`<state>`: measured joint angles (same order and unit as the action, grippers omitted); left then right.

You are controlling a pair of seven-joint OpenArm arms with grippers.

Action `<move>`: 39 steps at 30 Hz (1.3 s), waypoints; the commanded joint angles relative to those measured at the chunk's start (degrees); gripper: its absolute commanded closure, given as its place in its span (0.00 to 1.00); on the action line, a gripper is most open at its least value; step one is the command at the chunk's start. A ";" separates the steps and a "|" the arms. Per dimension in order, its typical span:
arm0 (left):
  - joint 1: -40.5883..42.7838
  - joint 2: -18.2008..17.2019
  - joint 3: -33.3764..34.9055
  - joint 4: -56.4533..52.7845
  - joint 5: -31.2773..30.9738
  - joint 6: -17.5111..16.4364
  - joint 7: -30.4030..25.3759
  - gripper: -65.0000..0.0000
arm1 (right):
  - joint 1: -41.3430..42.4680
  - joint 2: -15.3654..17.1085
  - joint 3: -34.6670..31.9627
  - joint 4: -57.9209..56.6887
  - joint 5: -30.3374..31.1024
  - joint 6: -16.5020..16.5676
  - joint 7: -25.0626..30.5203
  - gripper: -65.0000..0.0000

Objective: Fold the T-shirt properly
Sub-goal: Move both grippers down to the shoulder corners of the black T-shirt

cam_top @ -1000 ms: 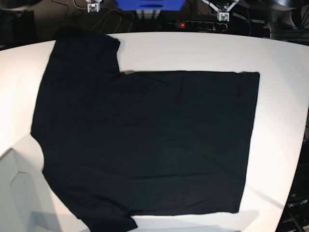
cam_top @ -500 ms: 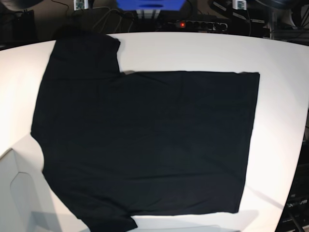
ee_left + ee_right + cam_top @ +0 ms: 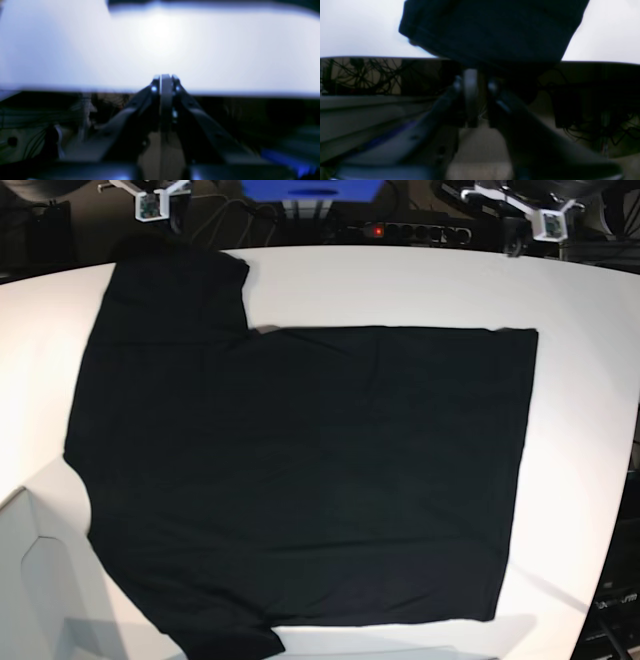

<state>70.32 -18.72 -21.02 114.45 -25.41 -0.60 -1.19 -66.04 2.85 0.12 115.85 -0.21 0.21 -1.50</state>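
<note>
Black cloth covers most of the white table (image 3: 590, 380). It is the T-shirt (image 3: 300, 480), lying flat with its plain side up. One sleeve points to the far left corner of the table, and the other sleeve hangs at the near edge. The straight bottom hem runs along the right side, well apart from the right edge. A strip of bare table shows along the far edge and down the right side.

Behind the far edge it is dark. A blue box (image 3: 310, 190) stands there in the middle. Beside it is a power strip (image 3: 410, 228) with a small red light, and black cables (image 3: 357, 72) lie tangled under the table.

Both arms stay back behind the far edge. The right gripper (image 3: 475, 82) hangs just off the table, right by the far sleeve, and nothing is between its fingers. Its two fingers look close together with a small gap, but the picture is too blurry to be sure. The left gripper (image 3: 165, 81) sits just off the far edge near the bare right part of the table. Its fingers look almost pressed together, and the blur hides whether they touch. Neither gripper touches the T-shirt. Nothing lies on top of the T-shirt.
</note>
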 commanded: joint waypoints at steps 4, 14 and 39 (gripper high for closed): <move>-1.45 -0.66 -4.87 0.67 -8.31 0.29 -0.61 0.59 | 0.94 0.09 0.01 1.03 0.08 0.19 1.45 0.61; -16.83 -0.05 -14.46 -0.65 -16.57 0.29 17.59 0.54 | 7.97 0.09 0.10 0.85 -0.10 0.19 1.01 0.54; -39.69 -0.14 -6.37 -21.31 -17.62 0.21 25.94 0.48 | 12.28 0.88 3.70 0.50 -0.19 0.19 0.93 0.54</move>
<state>30.72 -17.96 -27.00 92.23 -42.89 -0.21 25.93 -53.06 3.64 3.70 115.50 -0.23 0.25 -2.13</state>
